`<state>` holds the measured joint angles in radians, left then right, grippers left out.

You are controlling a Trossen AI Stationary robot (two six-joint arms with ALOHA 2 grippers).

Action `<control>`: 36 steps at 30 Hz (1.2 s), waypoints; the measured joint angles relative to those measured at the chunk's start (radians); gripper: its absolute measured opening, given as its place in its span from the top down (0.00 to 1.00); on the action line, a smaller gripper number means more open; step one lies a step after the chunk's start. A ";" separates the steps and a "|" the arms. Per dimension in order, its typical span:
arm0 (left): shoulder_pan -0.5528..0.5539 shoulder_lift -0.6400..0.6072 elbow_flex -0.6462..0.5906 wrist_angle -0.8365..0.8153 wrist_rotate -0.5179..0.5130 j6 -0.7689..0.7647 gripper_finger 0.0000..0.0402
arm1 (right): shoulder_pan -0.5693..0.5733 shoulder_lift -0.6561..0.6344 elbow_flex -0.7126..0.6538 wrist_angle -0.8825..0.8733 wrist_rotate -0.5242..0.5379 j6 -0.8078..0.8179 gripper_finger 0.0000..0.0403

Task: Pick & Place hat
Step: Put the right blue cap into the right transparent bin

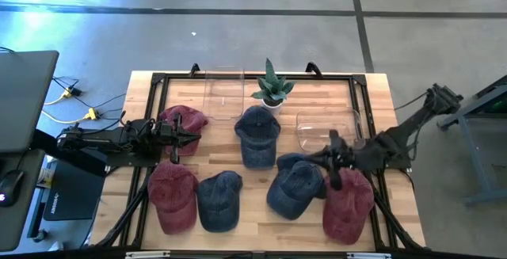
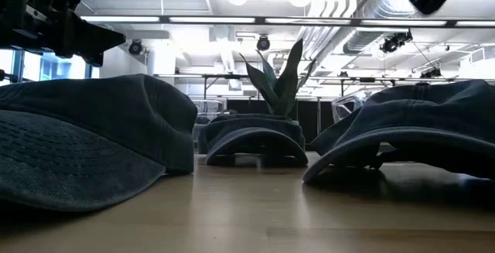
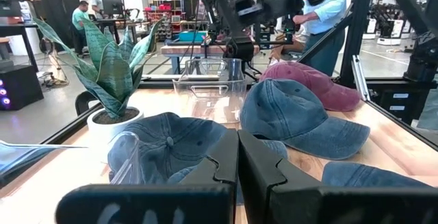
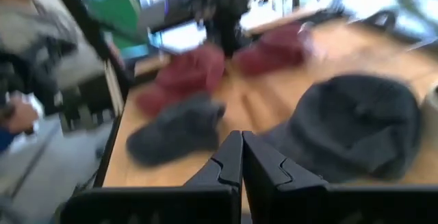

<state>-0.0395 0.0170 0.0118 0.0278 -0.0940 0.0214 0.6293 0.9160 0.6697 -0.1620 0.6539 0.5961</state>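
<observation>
Hats: six caps lie on the table (image 1: 142, 85), soft washed fabric, light, floppy at the crown, stiffer at the brim. Judgement: the crown will collapse under a pinch, so a fold of crown cloth or the brim edge is the place to take hold; slipping is unlikely, and nothing here is fragile.

Layout, high view: red cap (image 1: 184, 120) far left, red cap (image 1: 172, 196) near left, blue cap (image 1: 219, 200) beside it, blue cap (image 1: 257, 135) at centre just near the plant (image 1: 272, 87), blue cap right of centre, red cap (image 1: 347, 203) near right. Two clear bins: one (image 1: 223, 93) far centre, one (image 1: 327, 128) right.

Left gripper (image 1: 187, 138): arm reaches in level from the left, over the far-left red cap, fingers pointing toward centre. Jaws clenched, holding nothing; the wrist view shows the fingers (image 3: 222, 166) pressed together.

Right gripper (image 1: 333, 162): arm comes from the right, well up, over the far edge of the near-right red cap. Jaws clenched, empty.

No cap is lifted or binned.
</observation>
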 joint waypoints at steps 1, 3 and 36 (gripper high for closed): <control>0.000 0.000 0.000 0.000 0.000 0.000 1.00 | 0.019 0.050 0.064 -0.078 -0.006 0.044 1.00; 0.000 0.000 0.000 0.000 0.000 0.000 1.00 | 0.042 0.135 0.181 -0.242 -0.044 0.142 1.00; 0.000 0.000 0.000 0.001 0.000 0.000 1.00 | -0.101 0.197 -0.275 0.186 -0.445 0.688 0.40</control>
<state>-0.0396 0.0174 0.0116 0.0284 -0.0943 0.0213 0.5285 1.1133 0.3950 0.0238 0.2086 1.2844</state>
